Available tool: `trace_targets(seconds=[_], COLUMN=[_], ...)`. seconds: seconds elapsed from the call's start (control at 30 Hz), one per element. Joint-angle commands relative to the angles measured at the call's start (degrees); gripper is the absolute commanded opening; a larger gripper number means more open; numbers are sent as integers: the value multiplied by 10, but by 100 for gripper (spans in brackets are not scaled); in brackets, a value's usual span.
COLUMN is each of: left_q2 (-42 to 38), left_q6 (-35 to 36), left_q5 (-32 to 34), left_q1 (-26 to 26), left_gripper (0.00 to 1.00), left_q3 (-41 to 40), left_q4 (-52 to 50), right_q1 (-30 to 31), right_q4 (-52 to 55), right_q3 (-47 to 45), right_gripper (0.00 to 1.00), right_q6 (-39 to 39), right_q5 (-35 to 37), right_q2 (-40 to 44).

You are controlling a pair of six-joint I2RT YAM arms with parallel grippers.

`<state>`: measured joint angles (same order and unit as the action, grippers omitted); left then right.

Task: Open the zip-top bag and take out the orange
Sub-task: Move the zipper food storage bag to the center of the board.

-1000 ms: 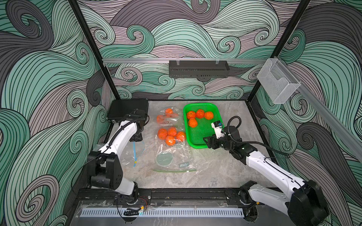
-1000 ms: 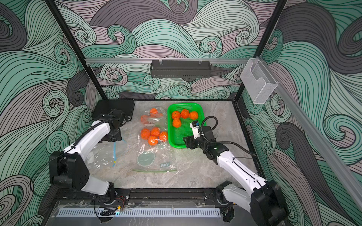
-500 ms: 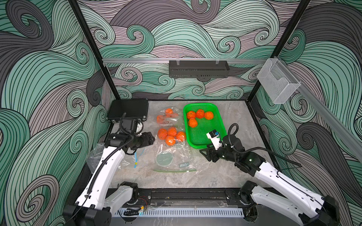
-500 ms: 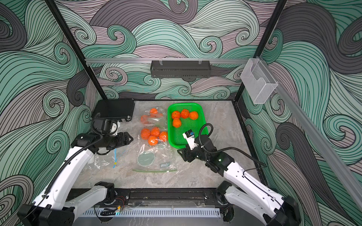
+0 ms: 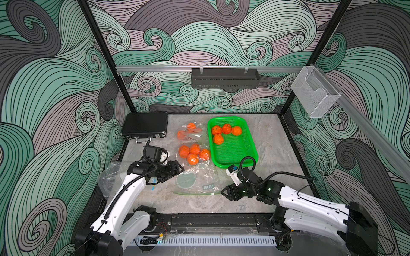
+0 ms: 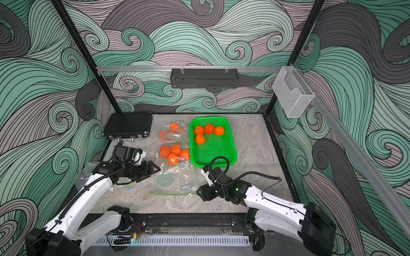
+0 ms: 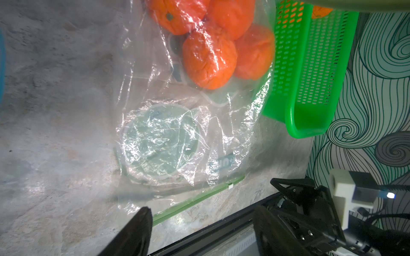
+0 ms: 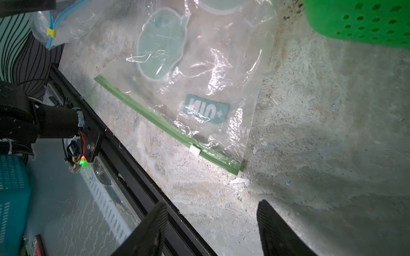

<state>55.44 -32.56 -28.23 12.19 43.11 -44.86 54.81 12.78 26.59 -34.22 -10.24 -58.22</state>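
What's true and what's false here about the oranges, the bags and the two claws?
1. The green tray holds four loose oranges. True.
2. The right claw grips the bag's green zip strip. False: it stands open near the strip's end, holding nothing.
3. The zip-top bag with the green strip has four oranges inside. True.
4. The left claw is lifting an orange. False: it is open and empty, beside the bag.
5. The black case at the back is open. False: its lid is shut.
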Motion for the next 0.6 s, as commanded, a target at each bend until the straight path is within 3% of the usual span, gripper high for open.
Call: trace_targets(seconds=[0.0, 0.17, 0.57], left_q2=[8, 17, 8], left_q6=[7, 9, 19], left_q5=[-17, -13, 5], left_q1=[12, 16, 16], left_gripper=[72, 70, 68], left_q3=[21, 20, 18], left_q4=[14, 19, 13], right_q1=[4, 4, 5], right_q4=[-73, -103, -220], right_q3=[-20, -21, -19], right_gripper=[67, 67, 61], right_q6=[-62, -82, -155], right_q5=[29, 45, -20], right_q2=[-19, -68, -213])
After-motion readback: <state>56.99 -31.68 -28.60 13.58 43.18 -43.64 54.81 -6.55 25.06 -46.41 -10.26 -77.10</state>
